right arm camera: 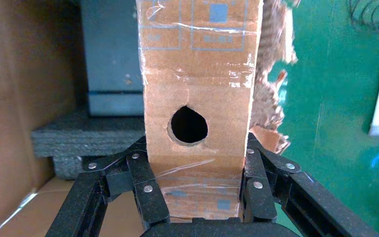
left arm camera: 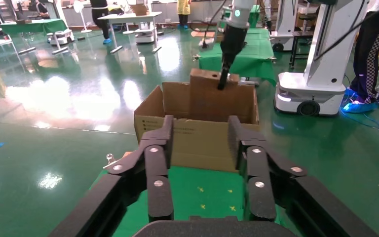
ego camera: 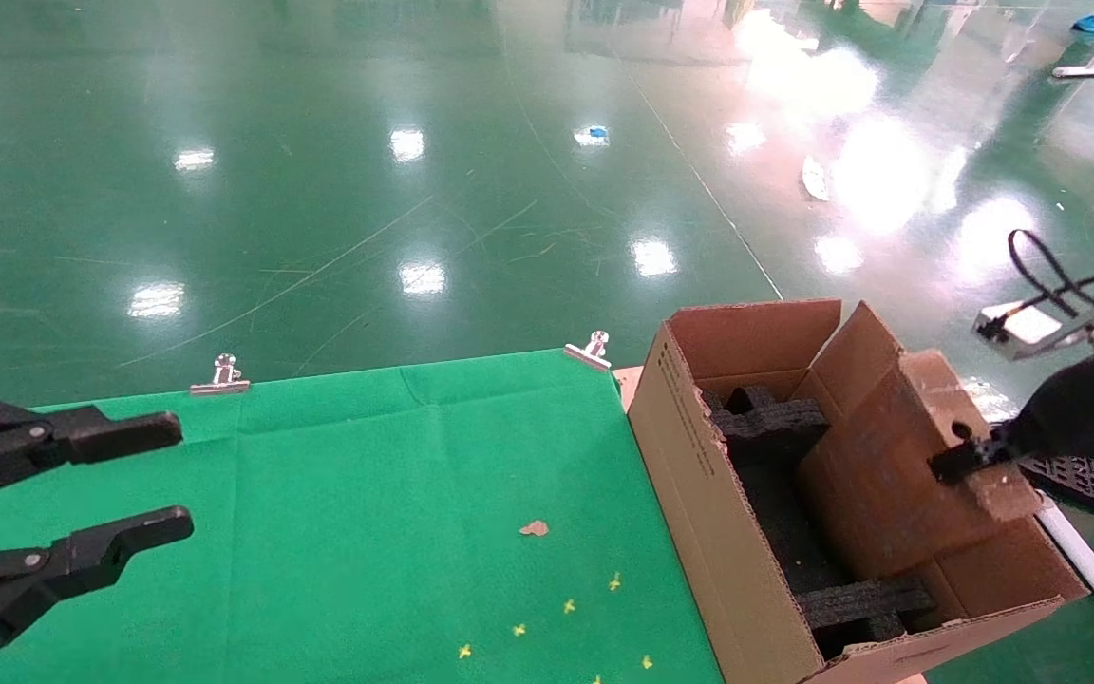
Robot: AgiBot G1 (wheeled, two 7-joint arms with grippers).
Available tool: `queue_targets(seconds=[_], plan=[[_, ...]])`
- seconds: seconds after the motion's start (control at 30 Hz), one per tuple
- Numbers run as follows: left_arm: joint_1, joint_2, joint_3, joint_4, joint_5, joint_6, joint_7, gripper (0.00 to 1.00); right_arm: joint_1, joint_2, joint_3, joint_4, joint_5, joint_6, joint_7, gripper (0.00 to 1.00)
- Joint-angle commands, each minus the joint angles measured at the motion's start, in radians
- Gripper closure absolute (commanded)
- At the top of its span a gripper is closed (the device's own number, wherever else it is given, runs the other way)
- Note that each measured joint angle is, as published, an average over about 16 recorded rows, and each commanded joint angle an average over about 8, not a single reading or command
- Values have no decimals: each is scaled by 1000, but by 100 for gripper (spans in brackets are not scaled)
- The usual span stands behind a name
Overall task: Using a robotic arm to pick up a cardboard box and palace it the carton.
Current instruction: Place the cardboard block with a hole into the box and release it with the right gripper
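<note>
Nearest you, the left end effector (ego camera: 162, 475) hangs released and idle over the green surface (ego camera: 395, 494), its fingers spread, well apart from the work. Farther right, the right end effector (right arm camera: 195, 190) is clenched on the broad sides of the cardboard box (right arm camera: 197, 98), which stands on end inside the carton (ego camera: 699, 532), its holed top above the rim. Your risks, as I judge them: the box looks tilted, so if you release it here it may tip against the black foam inserts (ego camera: 775, 423) or wedge on the ragged torn wall (right arm camera: 271, 94) and not seat; the grip sits high, near the box's top edge, so it could slip. You cannot see the box's lower end or whether it touches the carton floor, and the carton's near corner is cut off in the head view.
</note>
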Motion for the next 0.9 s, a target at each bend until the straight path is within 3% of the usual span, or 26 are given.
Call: queue_targets(seconds=[0.03,0.37,0.9], plan=[[0,0,0,0,0,0,0,0,-39,-10,-6,-32,13,13,-5,100],[0,0,1,0,0,0,0,0,-197,-68,0,-127,82,106,-20,100],[0,-1,2,0,-1,-1,1,0,-476,-144,57,-219,223,341,-127,100]])
